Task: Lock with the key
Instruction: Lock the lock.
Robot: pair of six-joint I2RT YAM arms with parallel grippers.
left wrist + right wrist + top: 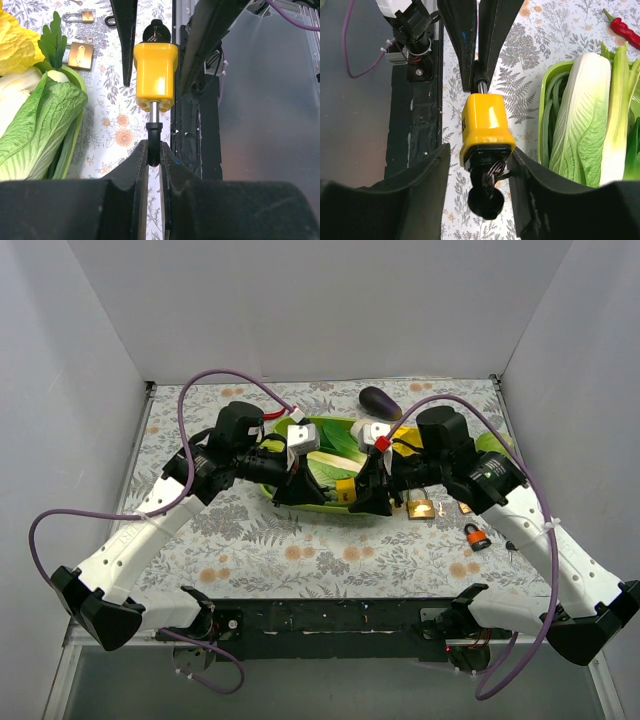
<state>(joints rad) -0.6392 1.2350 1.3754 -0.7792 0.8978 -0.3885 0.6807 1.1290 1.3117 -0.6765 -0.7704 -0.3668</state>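
Observation:
A yellow padlock [346, 490] hangs in the air between my two grippers, in front of the green tray. My left gripper [154, 150] is shut on the padlock's black shackle [154, 134], with the yellow body [155, 75] pointing away from it. A black key [486, 201] with a ring sits in the keyhole at the padlock's bottom [485, 122]. My right gripper [480, 167] is open, its fingers on either side of the padlock's bottom and the key. Its right finger is about touching the body's corner and its left finger is apart.
A green tray [330, 508] with cabbage [40, 125] and other greens lies behind the grippers. Brass padlocks [421, 508] and an orange-black padlock [477, 536] lie on the floral cloth at right. An eggplant [380, 400] lies behind the tray, a red chili [621, 25] at the tray's left back edge.

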